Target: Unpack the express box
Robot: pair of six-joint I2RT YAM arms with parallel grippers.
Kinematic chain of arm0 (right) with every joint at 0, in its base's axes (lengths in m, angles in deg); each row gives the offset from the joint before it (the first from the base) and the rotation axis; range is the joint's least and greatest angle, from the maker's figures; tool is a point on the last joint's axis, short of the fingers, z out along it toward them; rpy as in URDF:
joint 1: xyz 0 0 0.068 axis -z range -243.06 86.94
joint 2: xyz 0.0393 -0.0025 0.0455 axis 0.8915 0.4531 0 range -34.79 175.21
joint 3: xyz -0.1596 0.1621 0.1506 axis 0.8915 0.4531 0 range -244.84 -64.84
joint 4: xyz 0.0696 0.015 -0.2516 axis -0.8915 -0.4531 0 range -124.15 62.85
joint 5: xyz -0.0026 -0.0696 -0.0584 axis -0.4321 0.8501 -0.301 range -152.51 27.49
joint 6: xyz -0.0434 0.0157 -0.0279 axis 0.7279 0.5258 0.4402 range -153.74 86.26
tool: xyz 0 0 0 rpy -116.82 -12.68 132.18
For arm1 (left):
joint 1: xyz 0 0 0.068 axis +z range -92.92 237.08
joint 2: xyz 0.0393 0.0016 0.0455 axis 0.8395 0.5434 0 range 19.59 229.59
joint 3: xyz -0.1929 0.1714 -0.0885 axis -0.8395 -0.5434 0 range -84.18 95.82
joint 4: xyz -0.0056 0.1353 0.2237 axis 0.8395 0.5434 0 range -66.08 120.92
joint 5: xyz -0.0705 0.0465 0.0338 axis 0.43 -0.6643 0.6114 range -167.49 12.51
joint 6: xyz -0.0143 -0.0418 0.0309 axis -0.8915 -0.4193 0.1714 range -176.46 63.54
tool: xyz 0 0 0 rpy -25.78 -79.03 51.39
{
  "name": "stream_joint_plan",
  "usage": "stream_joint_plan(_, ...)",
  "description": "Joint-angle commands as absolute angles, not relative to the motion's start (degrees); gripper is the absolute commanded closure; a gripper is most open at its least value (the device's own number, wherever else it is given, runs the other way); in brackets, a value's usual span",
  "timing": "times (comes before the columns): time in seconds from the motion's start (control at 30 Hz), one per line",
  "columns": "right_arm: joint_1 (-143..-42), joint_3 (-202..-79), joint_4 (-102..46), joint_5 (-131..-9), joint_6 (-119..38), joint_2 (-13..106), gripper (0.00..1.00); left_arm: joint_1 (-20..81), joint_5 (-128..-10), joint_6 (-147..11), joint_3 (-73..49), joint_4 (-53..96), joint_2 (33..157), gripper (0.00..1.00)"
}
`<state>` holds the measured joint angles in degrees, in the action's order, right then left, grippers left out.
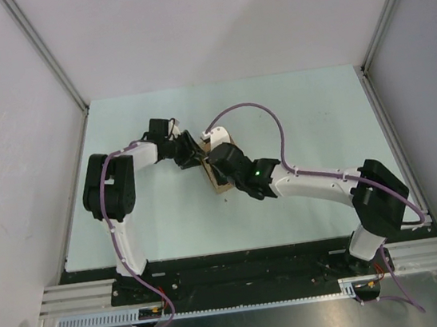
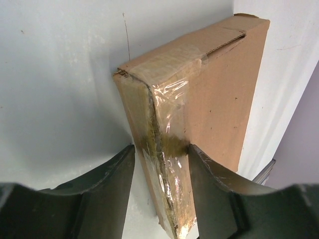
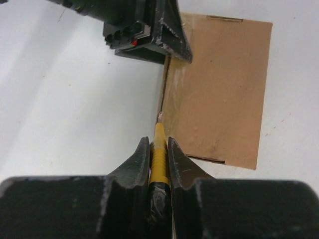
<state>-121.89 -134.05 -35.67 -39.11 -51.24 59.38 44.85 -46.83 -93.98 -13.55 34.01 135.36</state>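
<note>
Straddling the express box point(image 2: 219, 94) at the middle of the table point(image 1: 300, 112), left gripper point(image 2: 160, 149) stands half-open, grip unconfirmed; right gripper point(image 3: 158, 143) clamps the yellow utility knife point(image 3: 159, 159), tip at the taped seam point(image 3: 163, 94). Risk: box slips under blade pressure.

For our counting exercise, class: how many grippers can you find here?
2. The left gripper is half-open around the express box at its taped edge; the right gripper is shut on a yellow knife, its tip at the box's edge. None appears hidden.
</note>
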Motion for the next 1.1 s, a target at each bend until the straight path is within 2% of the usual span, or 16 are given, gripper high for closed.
stream_joint_plan(0.0,-120.19,-135.33,-31.29,-40.1,-50.62,61.09,1.0,45.22,-52.97,-91.09,-15.98,39.74,136.58,0.44)
stream_joint_plan(0.17,-119.57,-137.0,-29.44,-41.06,-50.53,63.64,1.0,45.04,-53.67,-90.04,-16.77,39.83,135.78,0.39)
stream_joint_plan(0.37,-119.22,-138.41,-28.21,-41.77,-50.18,65.84,1.0,44.87,-53.32,-90.3,-17.3,39.91,136.13,0.39)
stream_joint_plan(1.07,-118.34,-139.29,-27.77,-41.33,-49.91,68.75,1.0,44.78,-53.5,-90.12,-17.12,40.35,136.4,0.45)
